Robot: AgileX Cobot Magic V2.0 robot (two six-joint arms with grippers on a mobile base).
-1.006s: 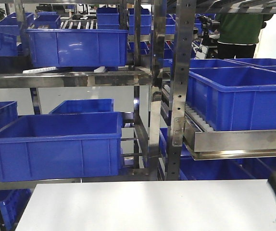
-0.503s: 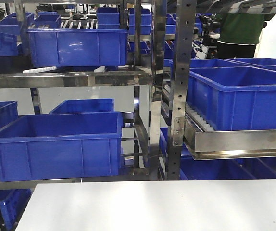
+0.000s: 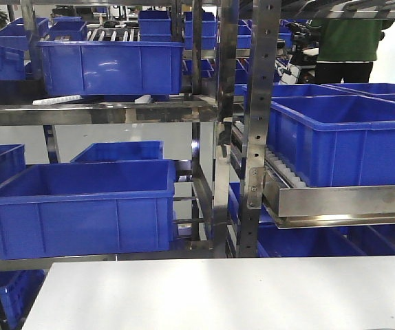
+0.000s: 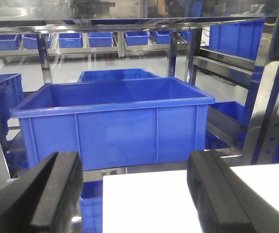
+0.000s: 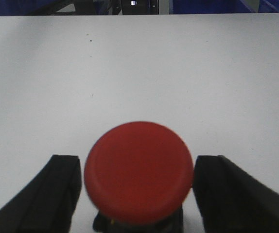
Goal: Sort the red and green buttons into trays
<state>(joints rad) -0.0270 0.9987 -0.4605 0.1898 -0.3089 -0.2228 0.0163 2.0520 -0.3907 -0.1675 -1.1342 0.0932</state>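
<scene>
The red button point(image 5: 138, 172) stands on the white table point(image 5: 139, 63) with its round red cap facing my right wrist camera and its dark body just visible below. My right gripper point(image 5: 138, 160) is open, with one black finger on each side of the cap and close to it. My left gripper point(image 4: 132, 158) is open and empty, held over the table's left edge point(image 4: 105, 204) and facing the racks. The green button and both trays are out of view. Part of my left gripper shows at the lower left edge of the front view.
Steel racks point(image 3: 259, 137) with deep blue crates point(image 3: 80, 206) stand behind the table point(image 3: 218, 295). One large crate point(image 4: 113, 121) sits just past the table's far edge. A person in a green top point(image 3: 349, 34) stands at the back right.
A dark part of the right arm, seen at the lower right edge of the front view one second ago, has left that view. The racks and crates have not moved.
</scene>
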